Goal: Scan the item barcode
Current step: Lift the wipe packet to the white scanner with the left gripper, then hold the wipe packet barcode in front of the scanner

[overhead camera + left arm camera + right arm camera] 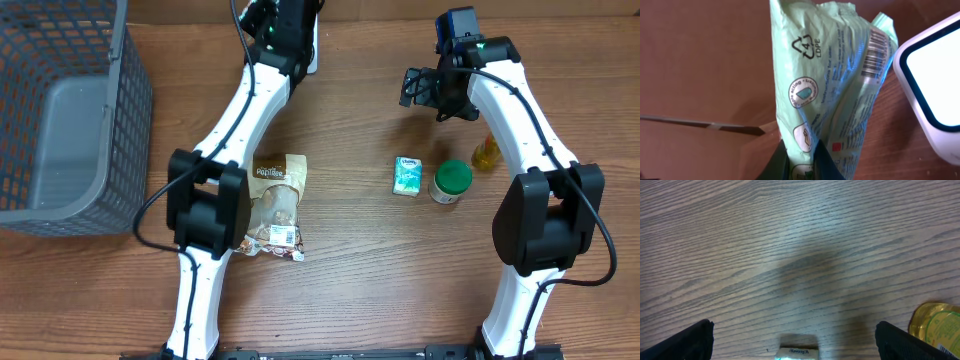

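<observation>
overhead, left arm: reaches to the far side of the bench [350,290], wrist right by the white scanner [312,58]. The arm covers whatever it's holding from up here.
overhead, right arm: right fingers [415,85] spread wide with nothing in them, hanging over bare wood behind the tissue box [407,175], jar [451,182] and bottle [487,152]. Parked out of the way, I'd guess.
overhead, room: basket [60,110] far left, snack bag [278,205] beside the left arm. There's open wood between the two arms.
left wrist, grip: left fingers [826,162] clamped on the bottom end of a green pouch [810,90] that stands up out of them.
left wrist, barcode: the barcode [875,50] sits on the upper right fold, the side nearest the scanner. Pretty sure that's the whole point of the hold. The film's crumpled there, so it might want a small twist to read.
left wrist, edges: the scanner's corner is just beside the pouch, so it's tight on that side, with loads of room on the other.
right wrist: fingers far apart at both bottom corners, nothing between them. The tissue box peeks in at the bottom edge, the bottle's rounded end is lower right, and it's bare bench ahead.
</observation>
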Tool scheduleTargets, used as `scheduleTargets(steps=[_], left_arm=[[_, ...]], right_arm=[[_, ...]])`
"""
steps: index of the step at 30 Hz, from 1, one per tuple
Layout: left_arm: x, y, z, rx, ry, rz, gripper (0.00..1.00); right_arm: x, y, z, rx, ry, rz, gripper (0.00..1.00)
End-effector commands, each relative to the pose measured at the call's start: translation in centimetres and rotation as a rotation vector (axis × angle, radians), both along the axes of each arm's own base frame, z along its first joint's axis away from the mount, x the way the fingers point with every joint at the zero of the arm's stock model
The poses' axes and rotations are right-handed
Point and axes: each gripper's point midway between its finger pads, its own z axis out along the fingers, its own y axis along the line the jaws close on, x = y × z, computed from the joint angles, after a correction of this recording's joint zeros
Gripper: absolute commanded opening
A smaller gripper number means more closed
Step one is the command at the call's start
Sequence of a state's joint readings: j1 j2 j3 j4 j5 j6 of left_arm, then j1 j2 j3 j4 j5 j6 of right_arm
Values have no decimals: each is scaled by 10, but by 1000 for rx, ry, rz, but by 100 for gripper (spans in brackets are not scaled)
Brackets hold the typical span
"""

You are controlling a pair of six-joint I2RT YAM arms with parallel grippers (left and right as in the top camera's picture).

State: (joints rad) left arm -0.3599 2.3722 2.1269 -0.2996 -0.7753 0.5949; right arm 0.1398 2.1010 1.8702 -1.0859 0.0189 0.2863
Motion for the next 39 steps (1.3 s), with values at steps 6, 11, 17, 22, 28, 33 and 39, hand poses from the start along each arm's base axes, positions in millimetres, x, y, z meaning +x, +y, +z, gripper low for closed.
scheduleTargets(steps=[6, 11, 17, 22, 28, 33, 39], left_arm=[[14, -3, -4, 113, -35, -1, 4], [21, -7, -19, 179, -18, -22, 4], [21, -8, -26, 186, -21, -5, 4], [22, -9, -27, 183, -21, -12, 4], [21, -10, -44, 200, 9, -10, 4], [20, -6, -71, 252, 60, 7, 4], [18, -11, -85, 260, 80, -1, 6]], right_arm=[[4, 0, 18, -9, -47, 5, 100], [4, 0, 18, -9, -47, 5, 100], [4, 0, 18, -9, -47, 5, 100], [4, 0, 18, -9, -47, 5, 100], [4, 0, 18, -9, -47, 5, 100], [4, 0, 18, -9, -47, 5, 100], [4, 0, 18, -9, -47, 5, 100]])
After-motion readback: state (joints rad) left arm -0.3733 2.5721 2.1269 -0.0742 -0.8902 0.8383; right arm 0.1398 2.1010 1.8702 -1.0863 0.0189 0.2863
